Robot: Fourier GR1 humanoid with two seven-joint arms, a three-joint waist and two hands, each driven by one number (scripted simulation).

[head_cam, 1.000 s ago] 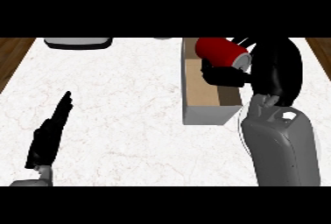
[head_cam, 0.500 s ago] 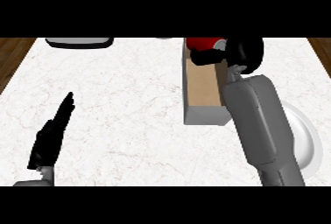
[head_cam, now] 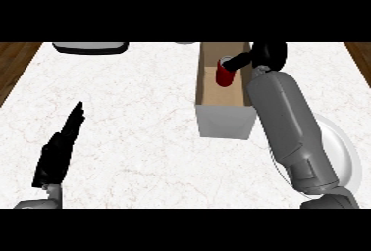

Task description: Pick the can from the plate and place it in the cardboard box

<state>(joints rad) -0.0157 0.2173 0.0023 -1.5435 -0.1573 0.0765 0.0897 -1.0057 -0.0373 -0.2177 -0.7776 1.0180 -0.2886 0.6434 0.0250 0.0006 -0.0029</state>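
**Red can inside the cardboard box, right robot hand at its top**

Head view: The white marbled table (head_cam: 145, 137) fills most of the frame, with brown wood showing at the upper left and upper right corners. The cardboard box (head_cam: 225, 105) stands in the upper middle, a little right of centre; it is long and narrow, open at the top, and its near wall looks grey. The red can (head_cam: 226, 74) is inside the box, in the far part of it, standing upright with its silver top visible.

The right robot hand (head_cam: 265, 55) is at the upper right, just beside the box's right wall. Its black fingers (head_cam: 240, 61) reach over the wall and touch the top of the can; they look curled at the can's rim, but how far they close around it I cannot tell exactly. The grey right forearm runs from the lower right up to this hand and hides part of the white plate (head_cam: 346, 154) at the right edge.

The left robot hand (head_cam: 59, 152) rests at the lower left, fingers straight and pointing up, holding nothing, well apart from the box.

At the upper left edge lies a light grey object with a dark lower edge, partly cut by the frame.
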